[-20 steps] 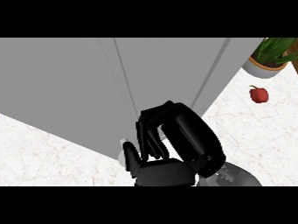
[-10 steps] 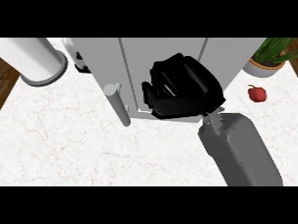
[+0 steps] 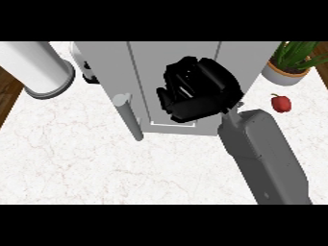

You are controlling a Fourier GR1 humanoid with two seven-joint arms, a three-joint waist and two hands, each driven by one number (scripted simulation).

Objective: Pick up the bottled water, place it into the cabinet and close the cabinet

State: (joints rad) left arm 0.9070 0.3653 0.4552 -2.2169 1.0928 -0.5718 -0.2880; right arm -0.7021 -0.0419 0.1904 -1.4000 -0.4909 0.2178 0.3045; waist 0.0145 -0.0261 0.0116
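I see my black right hand [image 3: 195, 93], fingers curled with nothing visibly in them, against the front of the tall grey cabinet [image 3: 173, 57]; the bottled water is out of sight, likely light, smooth, best gripped mid-body.

Grey boxy forearm [image 3: 264, 153] ends in a black right hand [image 3: 198, 91].

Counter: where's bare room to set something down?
Free: the wide marble strip of the counter in front of the cabinet, left of the right hand's forearm. A smaller patch lies below the apple. Crowded: the back edge, with the white cylinder, cabinet and plant.
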